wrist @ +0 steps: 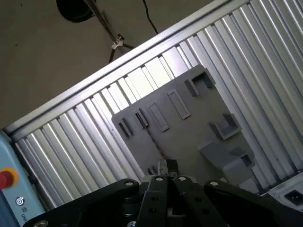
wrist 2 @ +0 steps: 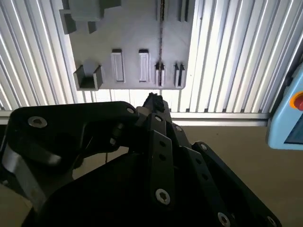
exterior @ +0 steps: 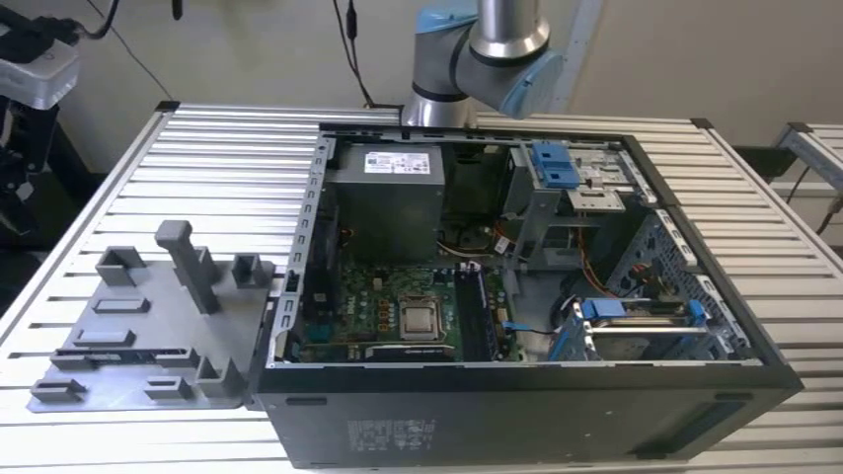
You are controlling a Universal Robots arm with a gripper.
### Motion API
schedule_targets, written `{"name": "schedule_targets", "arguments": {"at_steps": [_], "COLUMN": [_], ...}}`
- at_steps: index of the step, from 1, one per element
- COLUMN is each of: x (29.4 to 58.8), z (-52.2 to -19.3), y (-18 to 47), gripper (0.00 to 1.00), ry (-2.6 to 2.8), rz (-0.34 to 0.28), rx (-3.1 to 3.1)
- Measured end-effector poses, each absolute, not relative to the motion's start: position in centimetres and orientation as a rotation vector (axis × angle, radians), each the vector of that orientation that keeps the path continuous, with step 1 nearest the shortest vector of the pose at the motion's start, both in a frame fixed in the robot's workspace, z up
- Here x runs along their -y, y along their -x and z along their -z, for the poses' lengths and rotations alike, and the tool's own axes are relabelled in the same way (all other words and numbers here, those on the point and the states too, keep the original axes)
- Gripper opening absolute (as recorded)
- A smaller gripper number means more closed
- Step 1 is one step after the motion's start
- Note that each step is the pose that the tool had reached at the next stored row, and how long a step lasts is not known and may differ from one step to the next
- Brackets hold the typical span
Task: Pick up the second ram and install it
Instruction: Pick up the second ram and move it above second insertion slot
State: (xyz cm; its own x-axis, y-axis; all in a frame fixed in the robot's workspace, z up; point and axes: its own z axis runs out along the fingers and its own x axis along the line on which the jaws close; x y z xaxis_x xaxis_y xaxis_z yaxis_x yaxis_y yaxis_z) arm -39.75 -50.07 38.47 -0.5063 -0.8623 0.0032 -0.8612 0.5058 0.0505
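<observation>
The gripper (wrist 2: 154,100) (wrist: 165,168) sat closest to the lens in both wrist views, its black linkage bars running together to a point. The jaws were narrow, tips all but touching, and held nothing. They hung in the air over the grey holder plate (wrist 2: 132,38) (wrist: 189,127), apart from it.

On that plate the second ram (wrist 2: 161,40) (wrist: 152,139) stood on its long edge, seen from above as a thin dark line. One end was seated between a pair of small slotted blocks (wrist 2: 159,74) at the plate's rim. The tips of the gripper lined up with the ram's length, just off its near end.

The plate lay flat on the slatted aluminium surface (wrist 2: 227,56) (wrist: 71,156) (exterior: 211,168). A light-blue pendant (wrist 2: 288,111) (wrist: 7,189) with a red button showed at the edge of both wrist views.

In the exterior view the holder plate (exterior: 145,331) lay on the exterior view's left, just beside an open computer case (exterior: 527,415) that lay on its side on the same surface. Inside the case the motherboard (exterior: 382,311) faced up, with a grey power supply (exterior: 385,202) behind it. The arm (exterior: 491,44) rose from the far edge of the surface, behind the case.
</observation>
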Motion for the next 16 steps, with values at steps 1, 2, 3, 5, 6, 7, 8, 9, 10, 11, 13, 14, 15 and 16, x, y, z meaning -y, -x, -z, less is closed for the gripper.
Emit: {"name": "schedule_targets", "arguments": {"at_steps": [1, 2, 3, 5, 6, 7, 8, 9, 10, 11, 13, 14, 15, 16], "x": [50.06, 50.06, 50.07, 50.06, 50.06, 50.06, 50.06, 50.06, 50.06, 50.06, 50.06, 50.06, 50.06, 50.06], "z": [-38.47, -38.47, -38.46, -38.46, -38.46, -38.46, -38.46, -38.46, -38.46, -38.45, -38.44, -38.44, -38.43, -38.43], "y": [39.75, 39.75, 39.75, 39.75, 39.75, 39.75, 39.75, 39.75, 39.75, 39.75, 39.75, 39.76, 39.75, 39.76], "gripper": [0.11, 0.11, 0.11, 0.11, 0.11, 0.11, 0.11, 0.11, 0.11, 0.11, 0.11, 0.11, 0.11, 0.11], "ry": [-1.571, -1.595, -1.618, -1.666, -1.689, -1.713, -1.736, -1.761, -1.784, -1.806, -1.852, -1.874, -1.897, -1.919], "rz": [0.065, 0.065, 0.065, 0.064, 0.063, 0.063, 0.062, 0.062, 0.062, 0.061, 0.060, 0.059, 0.058, 0.057], "rx": [2.687, 2.673, 2.658, 2.628, 2.612, 2.596, 2.580, 2.563, 2.547, 2.531, 2.497, 2.480, 2.463, 2.446]}}
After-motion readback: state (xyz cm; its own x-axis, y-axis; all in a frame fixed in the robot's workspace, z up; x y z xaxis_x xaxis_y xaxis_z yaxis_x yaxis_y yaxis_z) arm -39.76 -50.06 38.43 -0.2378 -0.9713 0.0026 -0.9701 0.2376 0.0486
